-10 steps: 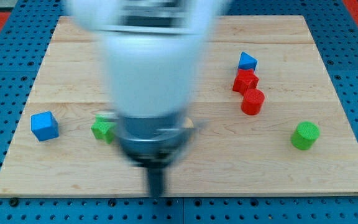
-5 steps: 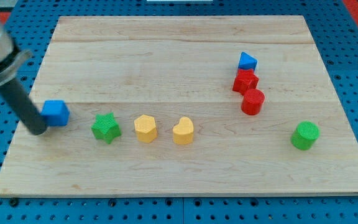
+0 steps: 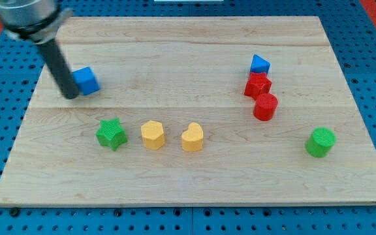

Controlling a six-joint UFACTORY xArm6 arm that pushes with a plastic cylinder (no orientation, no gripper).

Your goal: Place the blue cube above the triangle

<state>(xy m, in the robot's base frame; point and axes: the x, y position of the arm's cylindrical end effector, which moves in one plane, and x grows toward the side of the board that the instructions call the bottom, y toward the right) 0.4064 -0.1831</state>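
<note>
The blue cube [image 3: 85, 81] lies on the wooden board [image 3: 194, 183] at the view's upper left. My tip [image 3: 70, 94] touches the cube's lower left side; the dark rod rises from it toward the view's top left. The blue triangle [image 3: 260, 64] sits far off at the view's upper right, at the top of a short column of red blocks.
A red star-like block [image 3: 257, 85] and a red cylinder [image 3: 265, 106] stand just below the triangle. A green star [image 3: 111, 134], a yellow hexagon [image 3: 153, 135] and a yellow heart [image 3: 192, 138] form a row at mid-board. A green cylinder [image 3: 320, 141] stands at the right.
My tip swept to the view's left, reached the blue cube, then pushed it up and to the right. The other blocks have not moved.
</note>
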